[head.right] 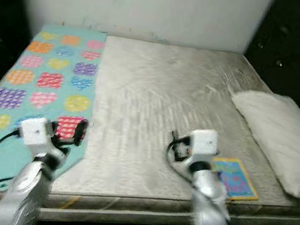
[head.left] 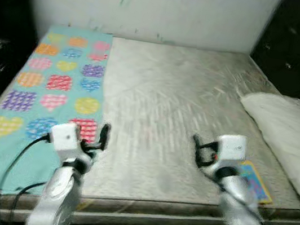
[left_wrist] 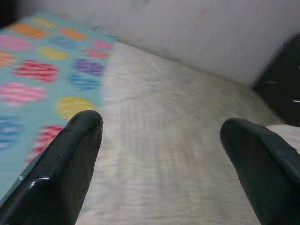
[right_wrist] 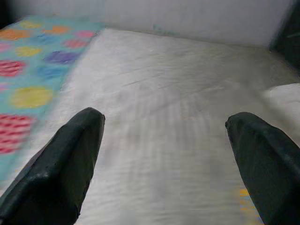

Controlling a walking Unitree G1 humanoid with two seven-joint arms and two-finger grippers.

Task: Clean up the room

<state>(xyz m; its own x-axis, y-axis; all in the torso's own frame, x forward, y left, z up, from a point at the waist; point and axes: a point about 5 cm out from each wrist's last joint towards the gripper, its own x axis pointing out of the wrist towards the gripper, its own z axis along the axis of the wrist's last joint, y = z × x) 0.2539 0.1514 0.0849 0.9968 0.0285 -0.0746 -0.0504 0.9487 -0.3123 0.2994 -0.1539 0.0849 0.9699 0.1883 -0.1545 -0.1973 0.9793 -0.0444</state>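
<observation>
Both pincers, left pincer point(head.left: 99, 137) and right pincer point(head.left: 201, 152), hover open and empty over the bed point(head.left: 168, 104) — pillow point(head.left: 286, 137) at 3 o'clock, long axis running 10-to-4.

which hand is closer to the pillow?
Right. The right hand hovers mid-mattress, the pillow off to its right; the left hand sits over the heart blanket's edge, farther away.

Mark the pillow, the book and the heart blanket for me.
pillow point(head.left: 287, 131), left eye view, middle of its white top.
book point(head.right: 234, 180), right eye view, centre of its blue cover.
heart blanket point(head.left: 57, 83), left eye view, a red heart near its middle.
</observation>
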